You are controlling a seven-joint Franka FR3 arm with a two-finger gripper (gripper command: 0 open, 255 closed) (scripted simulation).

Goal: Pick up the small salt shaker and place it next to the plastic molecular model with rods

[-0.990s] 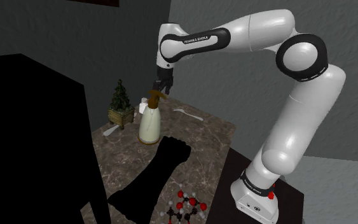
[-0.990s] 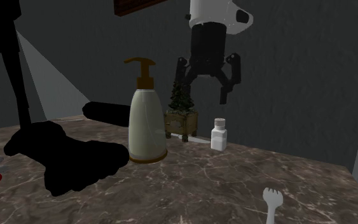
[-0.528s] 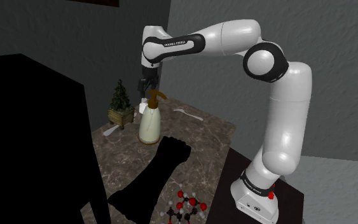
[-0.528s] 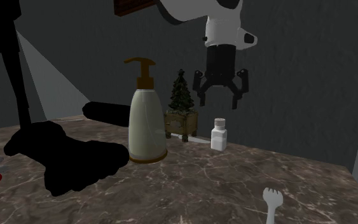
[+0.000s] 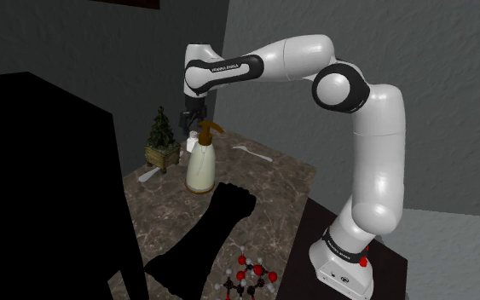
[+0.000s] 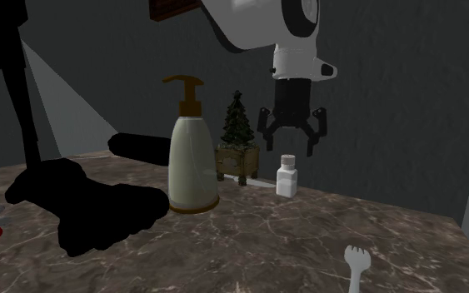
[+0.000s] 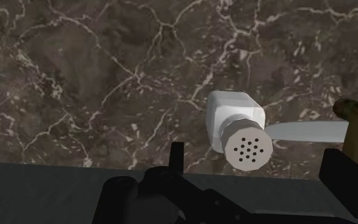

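My gripper (image 6: 291, 145) hovers above the white salt shaker (image 6: 286, 176) on the marble table (image 6: 291, 241), fingers spread. The wrist view gives me its perforated lid; the shoulder view shows the molecular model (image 5: 248, 277) by the stand.

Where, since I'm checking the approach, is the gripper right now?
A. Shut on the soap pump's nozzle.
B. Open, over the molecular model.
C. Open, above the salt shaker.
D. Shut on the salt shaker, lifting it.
C: the gripper hangs open just above the upright white salt shaker, not touching it.
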